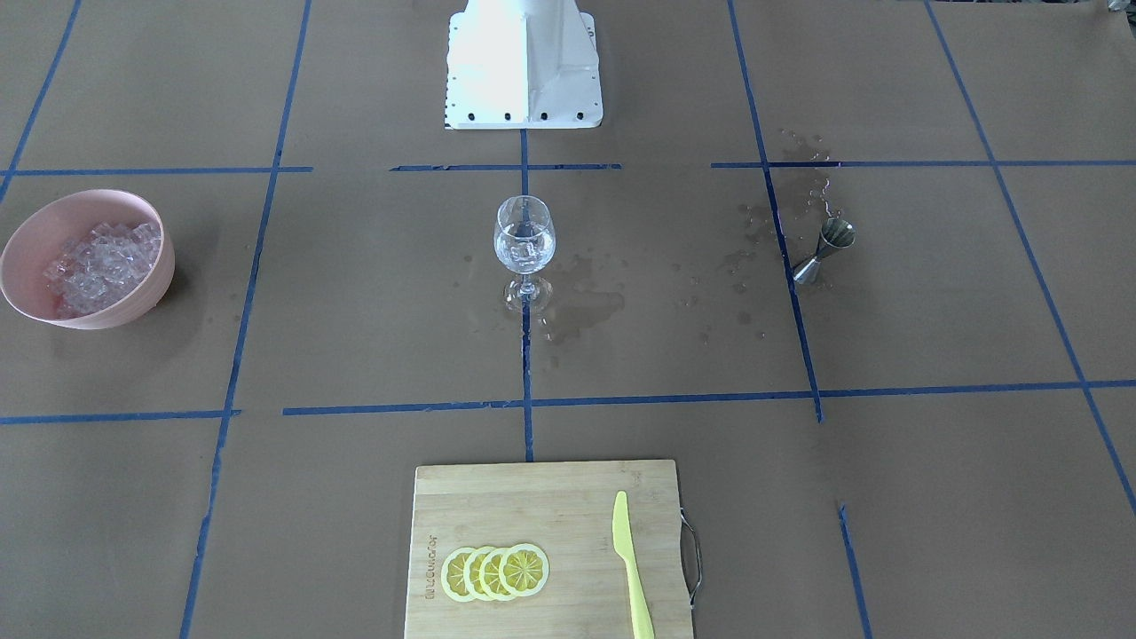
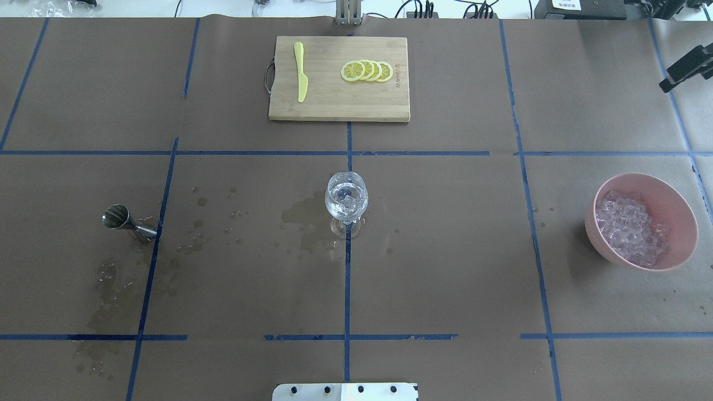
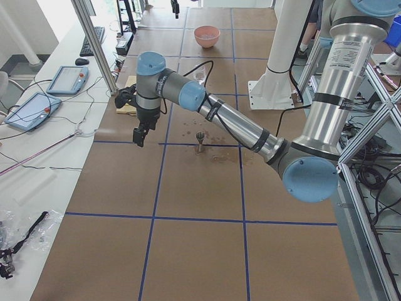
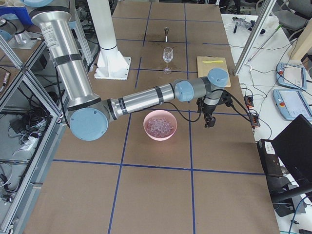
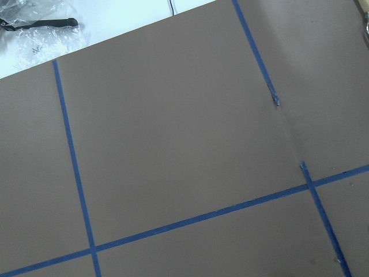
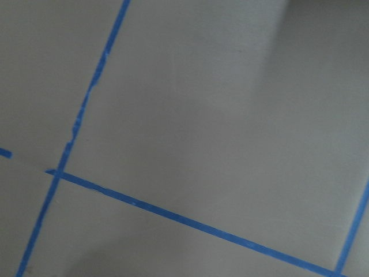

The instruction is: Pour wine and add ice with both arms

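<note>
A clear wine glass [image 1: 524, 244] stands upright at the table's middle [image 2: 346, 200], holding colourless liquid and what looks like an ice cube. A pink bowl [image 2: 685, 223] on the robot's right holds a heap of ice cubes [image 2: 629, 231]. A steel jigger [image 2: 125, 221] stands on the robot's left among wet stains. My left gripper [image 3: 139, 135] hangs above bare paper beyond the jigger; I cannot tell its state. My right gripper [image 4: 209, 121] hangs above the paper beyond the bowl, holding nothing I can see. It shows as a black shape in the overhead view [image 2: 688, 67]; its state is unclear.
A wooden cutting board [image 2: 334, 106] on the far side from the robot carries lemon slices [image 2: 366, 71] and a yellow-green knife [image 2: 301, 78]. Dark wet stains [image 2: 303, 220] lie beside the glass. The white robot base [image 1: 524, 67] is behind it. Blue tape lines grid the brown paper.
</note>
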